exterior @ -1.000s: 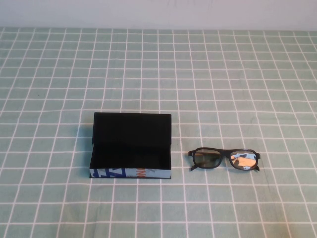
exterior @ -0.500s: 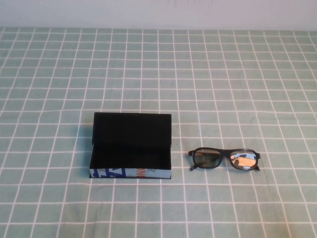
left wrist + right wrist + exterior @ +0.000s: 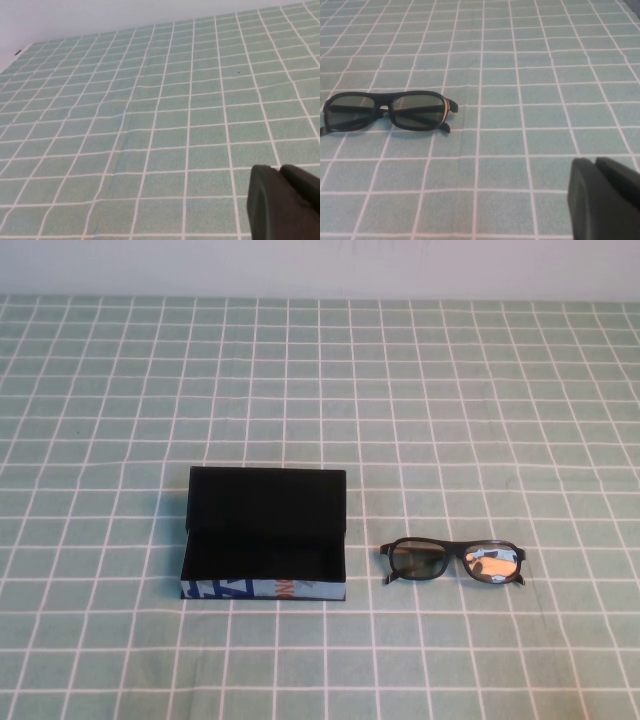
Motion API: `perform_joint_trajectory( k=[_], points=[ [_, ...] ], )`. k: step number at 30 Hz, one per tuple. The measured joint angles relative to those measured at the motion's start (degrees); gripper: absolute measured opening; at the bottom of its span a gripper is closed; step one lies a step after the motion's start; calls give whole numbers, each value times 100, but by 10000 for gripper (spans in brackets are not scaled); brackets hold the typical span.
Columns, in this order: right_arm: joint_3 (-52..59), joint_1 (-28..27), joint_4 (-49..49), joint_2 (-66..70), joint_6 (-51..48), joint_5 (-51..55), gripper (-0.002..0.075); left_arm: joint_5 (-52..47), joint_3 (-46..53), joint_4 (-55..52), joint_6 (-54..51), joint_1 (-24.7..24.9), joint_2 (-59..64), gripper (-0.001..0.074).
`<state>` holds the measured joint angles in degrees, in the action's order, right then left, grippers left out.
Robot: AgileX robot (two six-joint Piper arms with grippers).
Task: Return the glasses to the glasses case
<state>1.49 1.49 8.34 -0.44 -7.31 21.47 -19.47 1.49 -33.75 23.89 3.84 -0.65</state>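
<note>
The black glasses case (image 3: 265,532) stands open on the green checked cloth, left of centre in the high view. Its lid is tilted back, its black inside is empty, and its white printed front faces me. The black glasses (image 3: 452,562) lie folded on the cloth just right of the case, apart from it. They also show in the right wrist view (image 3: 387,111). My right gripper (image 3: 596,161) is shut and empty, well short of the glasses. My left gripper (image 3: 280,169) is shut and empty over bare cloth. Neither gripper shows in the high view.
The green cloth (image 3: 320,390) with white grid lines covers the whole table up to a pale wall at the back. A fold line runs through the cloth in the left wrist view (image 3: 125,125).
</note>
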Motion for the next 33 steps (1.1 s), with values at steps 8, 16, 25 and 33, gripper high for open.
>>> perform_joint_trajectory(
  k=[8,16,25,33],
  points=[
    [9,0,2,0,0,-579,-14,623,0,-15,22,0,0,-1],
    [9,0,35,0,0,-3184,-14,3553,0,-147,-151,0,0,-1],
    [9,0,70,-9,0,-5194,-14,4753,0,-224,-215,0,0,-1],
    [9,0,87,-37,545,-6302,-14,5011,-14,389,-427,0,0,-1]
  ],
)
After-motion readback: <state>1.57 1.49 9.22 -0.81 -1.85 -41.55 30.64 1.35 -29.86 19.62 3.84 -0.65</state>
